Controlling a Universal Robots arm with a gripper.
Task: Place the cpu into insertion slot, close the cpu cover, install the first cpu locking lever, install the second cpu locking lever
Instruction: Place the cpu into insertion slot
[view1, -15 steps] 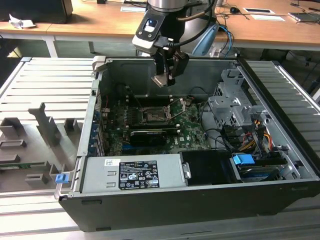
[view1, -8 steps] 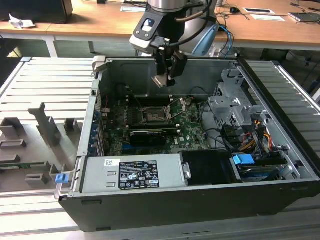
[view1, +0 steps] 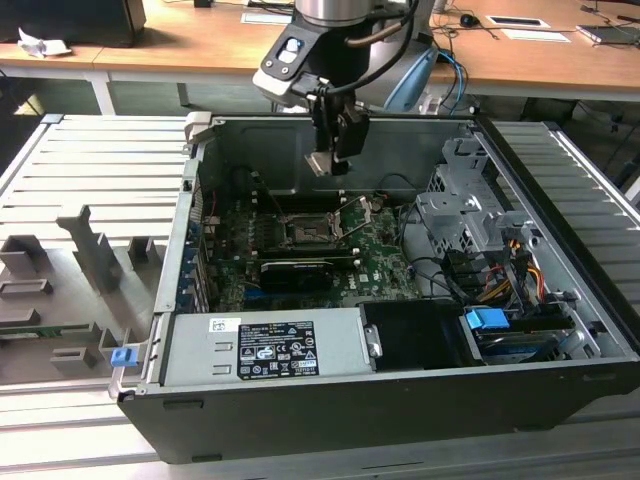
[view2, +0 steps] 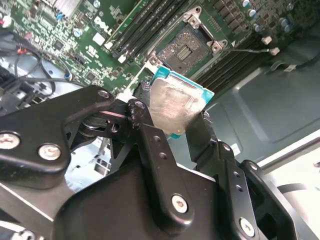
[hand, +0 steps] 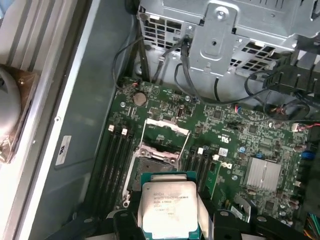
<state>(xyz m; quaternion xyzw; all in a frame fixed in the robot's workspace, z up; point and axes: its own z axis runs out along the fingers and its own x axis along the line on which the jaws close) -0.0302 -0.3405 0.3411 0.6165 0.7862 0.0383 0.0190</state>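
1. The pincer (view1: 333, 160) hangs from the arm inside an open computer case (view1: 560, 300), over the green motherboard (view1: 385, 260).
2. The pincer is clenched on the cpu (view1: 322, 163). In the second wrist view its two black fingers (view2: 145, 132) press on opposite edges of the chip.
3. The cpu (view2: 175, 107) is a flat square, pale silver on its broad face, with a blue-green rim. It is in the air and does not touch the board.
4. The insertion slot (hand: 156, 162) is a dark square socket with a metal rim, between rows of long black memory slots (hand: 116, 160).
5. In the first wrist view the cpu (hand: 167, 207) hides the near edge of the insertion slot. In the exterior view it is clearly higher than the insertion slot (view1: 305, 228) — apart from it, not seated.
6. The cpu cover (hand: 166, 128) is swung up off the insertion slot, so the socket lies uncovered. A thin wire lever (hand: 186, 144) runs along the side of the cover.
7. Inside the computer case there are also a grey metal drive cage (view1: 460, 215), a silver power supply box (view1: 265, 345) with a label, a long black expansion card (view1: 295, 270) and bundles of cables (view1: 440, 275).
8. The computer case lies on a ribbed grey tabletop (view1: 90, 150), and wooden desks (view1: 150, 50) stand behind it.
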